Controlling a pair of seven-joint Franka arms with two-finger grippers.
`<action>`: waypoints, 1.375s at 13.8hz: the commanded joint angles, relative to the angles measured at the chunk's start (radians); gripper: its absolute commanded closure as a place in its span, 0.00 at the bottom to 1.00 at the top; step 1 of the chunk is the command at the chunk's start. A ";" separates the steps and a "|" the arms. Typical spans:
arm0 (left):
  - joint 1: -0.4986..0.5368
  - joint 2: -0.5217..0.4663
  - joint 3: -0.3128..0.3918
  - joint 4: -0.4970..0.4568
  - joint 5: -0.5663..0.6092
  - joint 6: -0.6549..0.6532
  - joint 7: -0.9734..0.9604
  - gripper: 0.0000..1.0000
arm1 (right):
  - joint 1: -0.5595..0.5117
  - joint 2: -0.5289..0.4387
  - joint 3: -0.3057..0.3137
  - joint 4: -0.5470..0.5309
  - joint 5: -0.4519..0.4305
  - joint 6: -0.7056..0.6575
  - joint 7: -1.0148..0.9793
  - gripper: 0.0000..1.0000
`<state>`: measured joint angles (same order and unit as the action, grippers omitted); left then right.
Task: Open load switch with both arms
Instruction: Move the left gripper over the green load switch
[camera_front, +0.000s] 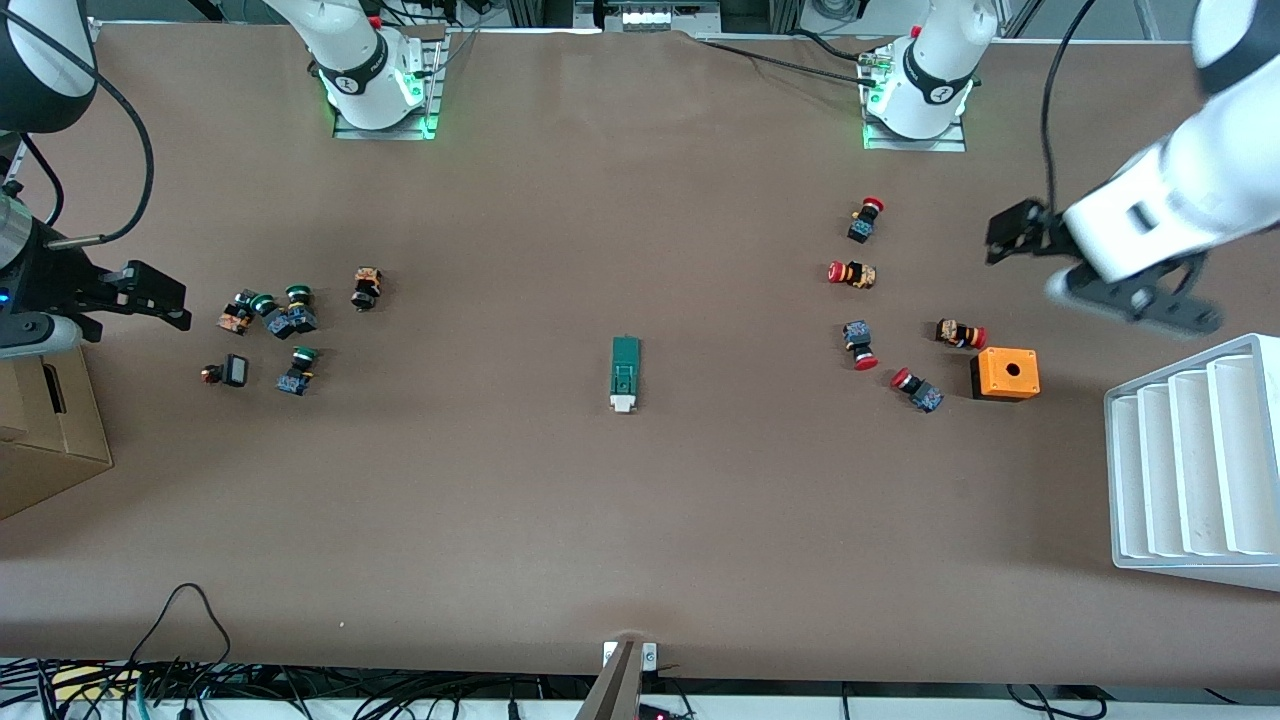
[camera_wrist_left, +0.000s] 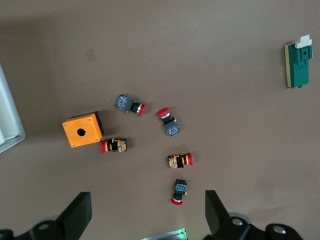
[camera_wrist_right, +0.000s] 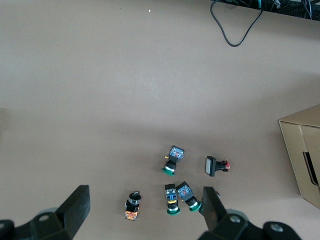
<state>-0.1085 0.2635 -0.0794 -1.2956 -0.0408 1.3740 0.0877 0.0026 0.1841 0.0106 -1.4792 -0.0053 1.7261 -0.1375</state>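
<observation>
The load switch (camera_front: 624, 373) lies mid-desk, white tab toward the front camera; the left wrist view catches it, the right wrist view does not; left hand (camera_wrist_left: 145, 216) hangs spread over red-capped buttons (camera_wrist_left: 172, 124); right hand (camera_wrist_right: 142, 210), spread, over green-capped buttons (camera_wrist_right: 172, 161).
</observation>
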 joint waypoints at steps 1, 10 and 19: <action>-0.039 0.016 -0.020 0.010 0.053 -0.001 0.020 0.00 | -0.001 -0.009 0.003 -0.007 0.001 0.009 0.007 0.00; -0.089 0.118 -0.267 0.007 0.179 0.098 -0.286 0.00 | -0.007 -0.008 0.000 -0.007 0.002 0.007 0.007 0.00; -0.158 0.174 -0.410 -0.243 0.200 0.737 -0.905 0.00 | -0.015 0.001 -0.006 -0.001 0.001 0.023 0.007 0.00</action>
<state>-0.2527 0.4486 -0.4825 -1.4593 0.1390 1.9863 -0.7227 -0.0037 0.1884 0.0012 -1.4792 -0.0053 1.7405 -0.1375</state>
